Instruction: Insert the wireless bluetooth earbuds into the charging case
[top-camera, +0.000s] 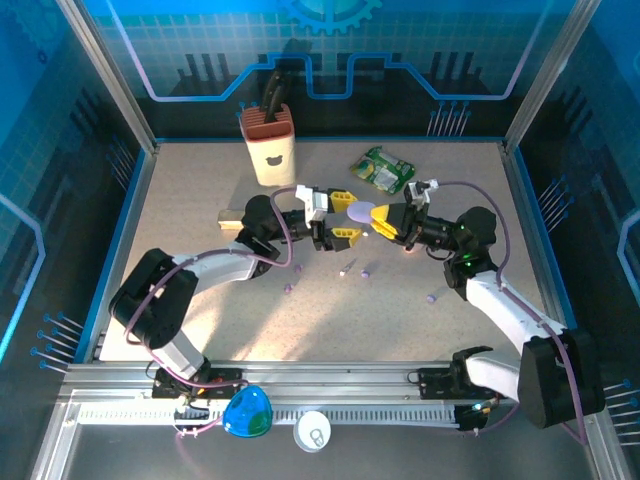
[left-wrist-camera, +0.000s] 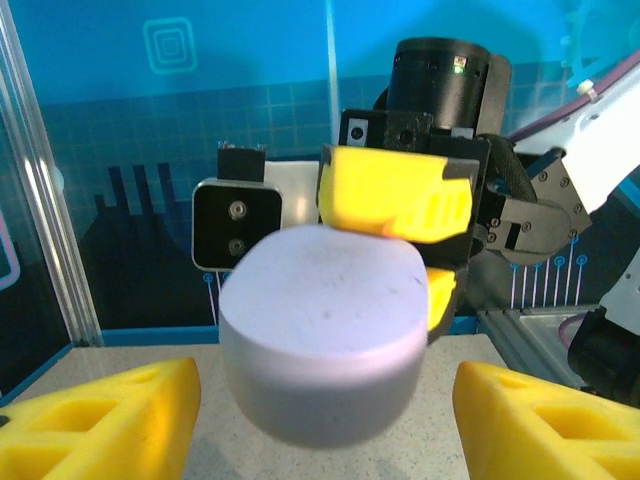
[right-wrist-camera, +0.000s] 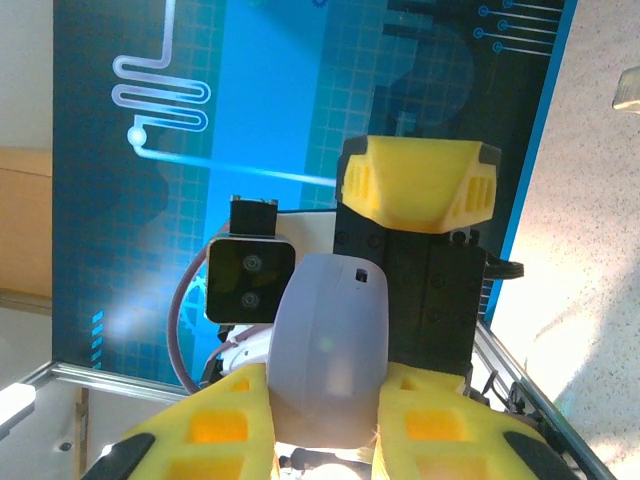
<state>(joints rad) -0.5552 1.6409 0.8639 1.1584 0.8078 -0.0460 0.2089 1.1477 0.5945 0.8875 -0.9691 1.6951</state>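
We see right gripper (top-camera: 382, 221) clamped on lilac charging case (left-wrist-camera: 320, 340), case held clear of table (top-camera: 200, 300). In left wrist view its yellow fingers (left-wrist-camera: 395, 190) pinch case from above and below. Left gripper (top-camera: 343, 216) faces it, jaws partly spread, one on each side of case, gaps visible, no contact, nothing held. Earbuds (top-camera: 367, 270), several lilac bits, lie loose on table toward arm bases, below both grippers, apart from case.
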